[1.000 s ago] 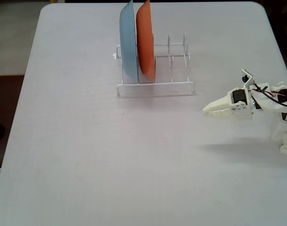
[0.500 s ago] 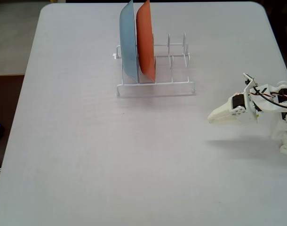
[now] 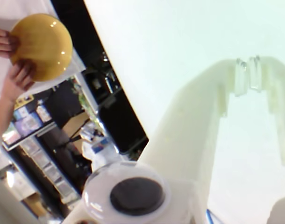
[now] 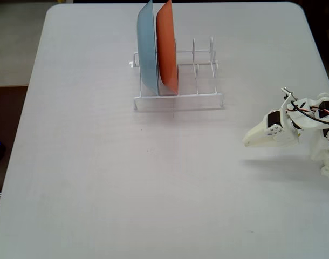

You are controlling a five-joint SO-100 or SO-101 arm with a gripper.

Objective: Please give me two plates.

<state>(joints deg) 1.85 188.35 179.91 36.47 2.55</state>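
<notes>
Hovering low over the table (image 4: 100,178) near its right edge in the fixed view, the gripper (image 4: 249,141) carries nothing; the wrist view shows its two pale fingers (image 3: 247,74) pressed together at the tips with only table beneath. The dish rack (image 4: 178,100) stands well apart from it, up and to the left in the fixed view, and it keeps just a light blue plate (image 4: 146,48) and an orange plate (image 4: 167,46) on edge, its other slots bare. Away from the rack altogether, off the table, a person's hands (image 3: 14,77) hold the yellow plate (image 3: 41,39). No cream-white plate shows in either view. My guess is the handing-over is finished, so the next move calls for little beyond parking the arm clear of the rack.
</notes>
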